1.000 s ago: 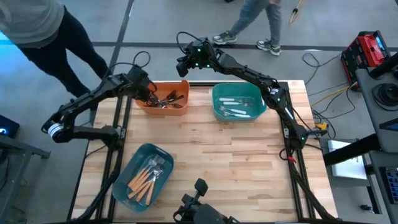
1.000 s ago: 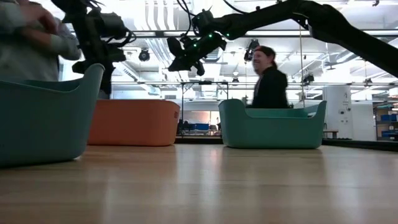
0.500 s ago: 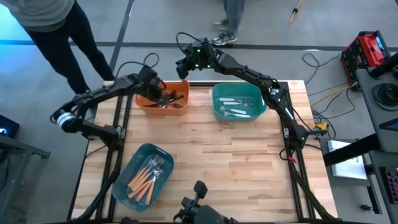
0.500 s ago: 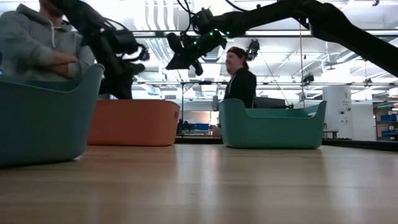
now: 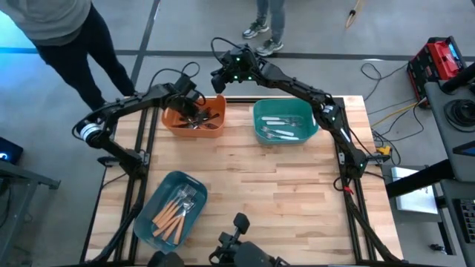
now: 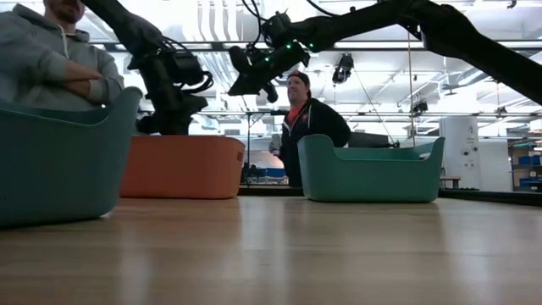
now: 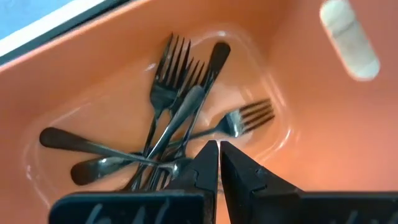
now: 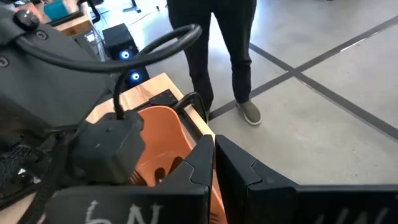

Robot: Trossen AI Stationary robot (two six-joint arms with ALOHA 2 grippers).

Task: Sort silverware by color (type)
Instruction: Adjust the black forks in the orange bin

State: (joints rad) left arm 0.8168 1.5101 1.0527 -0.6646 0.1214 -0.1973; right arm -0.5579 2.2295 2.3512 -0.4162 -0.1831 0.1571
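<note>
Several all-black forks (image 7: 174, 124) lie crossed on the floor of the orange bin (image 5: 172, 127) at the table's far left. My left gripper (image 7: 219, 149) is shut with nothing between its fingers. It slants down into this bin, with its tips just over the forks' handles; in the low view they reach down to the bin's rim (image 6: 182, 140). My right gripper (image 5: 219, 76) is also shut and empty. It hangs high beyond the table's far edge, between the two far bins. White-handled utensils (image 5: 282, 126) lie in the far teal bin (image 5: 258, 111). Orange-handled forks (image 5: 174, 211) lie in the near teal bin (image 5: 147, 222).
Bare wood lies between the three bins across the table's middle and right. People stand beyond the far edge: one by the far left corner (image 5: 67, 30), another behind the far teal bin (image 6: 309, 127). A camera mount (image 5: 237, 248) sits at the near edge.
My left gripper has moved toward the table's right edge and down. It started beside the orange bin's left end and now points more steeply down into the bin over the black forks, still shut. Behind the table a person has walked leftward in the low view.
</note>
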